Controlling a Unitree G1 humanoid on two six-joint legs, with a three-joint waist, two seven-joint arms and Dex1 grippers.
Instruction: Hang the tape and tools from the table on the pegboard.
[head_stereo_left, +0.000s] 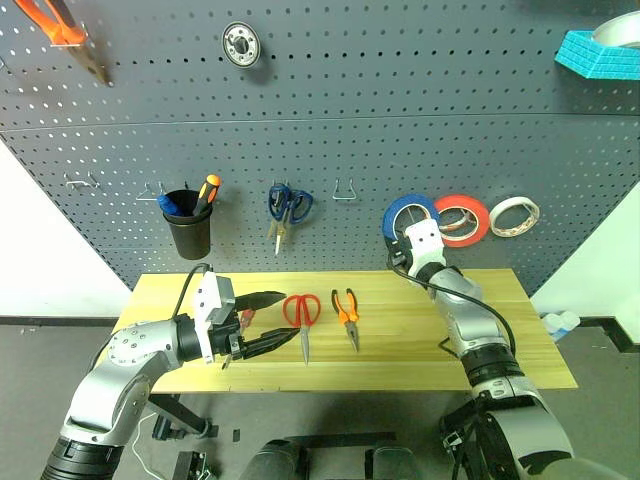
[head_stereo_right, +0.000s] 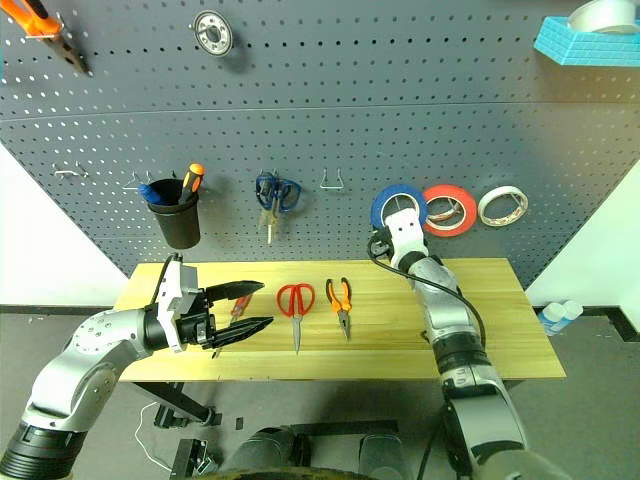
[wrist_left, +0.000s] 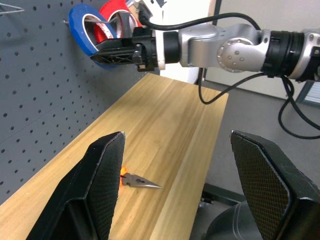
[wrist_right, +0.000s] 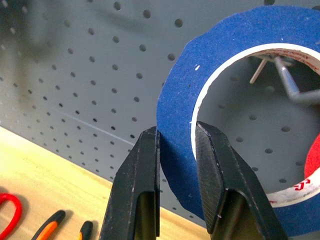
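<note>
Right wrist view showed our right gripper pinching the tape at the pegboard hook — we should release only once seated; left gripper stood open.

The right arm reaches forward over the far right part of the table, its forearm rising toward the pegboard. The right gripper points nearly level at the board, its two black fingers pinched together on the rim of the blue tape, one finger outside the ring and one inside its hole. The left arm is bent at the elbow near the table's near left corner, forearm turned inward across the front edge. The left gripper points level toward the right, its fingers spread wide apart and holding nothing
</note>
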